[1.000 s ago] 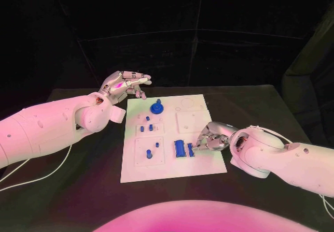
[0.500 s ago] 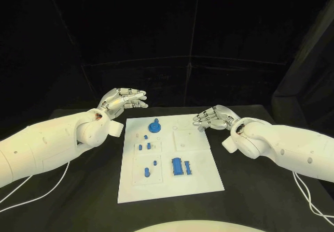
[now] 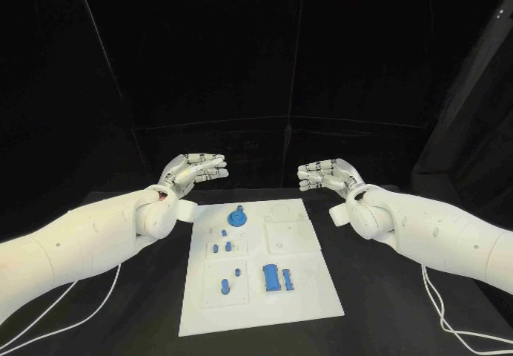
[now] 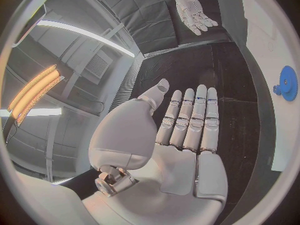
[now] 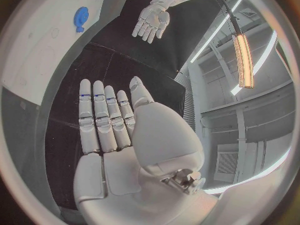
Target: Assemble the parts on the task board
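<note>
Two silver many-fingered hands float raised above the far end of a black table, palms up, fingers straight and apart, holding nothing: the left hand (image 3: 193, 170) at far left, the right hand (image 3: 327, 175) at far right. Between and nearer lies the flat white rectangular task board (image 3: 310, 293), carrying small blue plastic parts: a round gear-like piece (image 3: 239, 217) far, a blocky piece (image 3: 276, 277) near. Likely risk: a descending hand nudges the board or knocks seated pegs. Open tabletop flanks both long edges.
</note>
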Tool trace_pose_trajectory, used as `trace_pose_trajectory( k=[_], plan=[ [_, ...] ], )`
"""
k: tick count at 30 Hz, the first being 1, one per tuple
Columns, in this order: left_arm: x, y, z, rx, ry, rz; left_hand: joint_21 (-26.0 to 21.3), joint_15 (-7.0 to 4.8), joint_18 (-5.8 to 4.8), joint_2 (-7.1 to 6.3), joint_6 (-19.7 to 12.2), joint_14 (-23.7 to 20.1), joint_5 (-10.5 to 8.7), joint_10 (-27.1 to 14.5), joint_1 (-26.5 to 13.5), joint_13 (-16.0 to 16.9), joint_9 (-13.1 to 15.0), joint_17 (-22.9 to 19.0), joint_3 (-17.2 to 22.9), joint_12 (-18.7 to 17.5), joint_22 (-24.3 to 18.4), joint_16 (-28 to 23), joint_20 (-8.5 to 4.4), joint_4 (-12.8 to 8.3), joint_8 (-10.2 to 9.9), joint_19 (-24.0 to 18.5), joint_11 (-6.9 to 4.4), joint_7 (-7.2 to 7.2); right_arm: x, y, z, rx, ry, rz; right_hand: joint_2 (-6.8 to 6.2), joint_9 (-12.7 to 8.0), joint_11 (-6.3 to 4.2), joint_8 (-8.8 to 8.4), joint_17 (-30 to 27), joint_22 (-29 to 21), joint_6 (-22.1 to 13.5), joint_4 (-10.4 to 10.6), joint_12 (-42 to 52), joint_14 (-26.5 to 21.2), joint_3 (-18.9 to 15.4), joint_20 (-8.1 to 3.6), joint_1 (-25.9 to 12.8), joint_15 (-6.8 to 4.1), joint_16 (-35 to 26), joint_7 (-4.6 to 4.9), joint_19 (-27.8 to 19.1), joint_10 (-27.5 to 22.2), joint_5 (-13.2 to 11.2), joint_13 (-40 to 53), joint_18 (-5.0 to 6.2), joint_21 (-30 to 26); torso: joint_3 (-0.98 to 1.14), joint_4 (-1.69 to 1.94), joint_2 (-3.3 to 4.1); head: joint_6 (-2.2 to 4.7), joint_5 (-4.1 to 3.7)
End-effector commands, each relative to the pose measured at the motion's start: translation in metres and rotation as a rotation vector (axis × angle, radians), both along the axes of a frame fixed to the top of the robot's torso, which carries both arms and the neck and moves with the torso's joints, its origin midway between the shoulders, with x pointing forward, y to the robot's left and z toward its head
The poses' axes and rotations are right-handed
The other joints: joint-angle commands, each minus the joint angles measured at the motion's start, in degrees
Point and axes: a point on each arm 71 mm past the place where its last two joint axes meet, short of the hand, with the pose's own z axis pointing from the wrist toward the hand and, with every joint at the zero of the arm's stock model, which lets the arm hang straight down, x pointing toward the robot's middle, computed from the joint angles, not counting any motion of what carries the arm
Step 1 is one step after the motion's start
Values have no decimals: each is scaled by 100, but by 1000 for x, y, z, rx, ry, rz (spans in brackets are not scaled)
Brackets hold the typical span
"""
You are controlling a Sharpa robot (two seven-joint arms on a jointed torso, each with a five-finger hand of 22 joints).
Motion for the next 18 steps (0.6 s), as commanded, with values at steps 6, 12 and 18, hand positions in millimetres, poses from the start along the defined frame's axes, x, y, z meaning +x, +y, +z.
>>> trace_pose_trajectory(
  k=[6, 12, 18],
  plan=[
    [-7, -4, -1, 8, 4, 27, -447, -385, -379, -184, -2290, -2273, -268, -2312, -2936, -317, -333, -336, -640, -407, -485, -608, -656, 703, -622, -2023, -428, -474, -9, 6, 3, 29, -9, -29, -569, -664, -358, -345, -452, -731, -2365, 2, -383, -2855, 333, -538, -3487, -610, -362, -466, -2460, -2708, -366, -386, -372, -477, 109, 81, 32, 170, 66],
    [-23, -14, -3, 26, 14, 91, -447, -865, -440, -184, -2954, -2931, -268, -2982, -3782, -317, -333, -336, -835, -925, -626, -779, -845, 703, -622, -2608, -552, -617, -29, 19, 9, 100, -21, -99, -569, -664, -814, -345, -452, -935, -3026, 2, -383, -3652, 779, -689, -4455, -610, -362, -600, -3143, -3462, -821, -386, -453, -606, 214, 156, 57, 339, 128],
    [-48, -26, -1, 53, 25, 181, -447, -865, -540, -184, -3461, -3436, -268, -3493, -4431, -317, -333, -336, -959, -925, -1107, -917, -992, 703, -622, -3058, -972, -1094, -60, 33, 18, 170, -11, -191, -569, -664, -814, -345, -452, -1095, -3552, 2, -383, -4283, 779, -807, -5225, -610, -362, -1068, -3687, -4061, -821, -386, -522, -1078, 217, 158, 58, 345, 130]
  ],
)
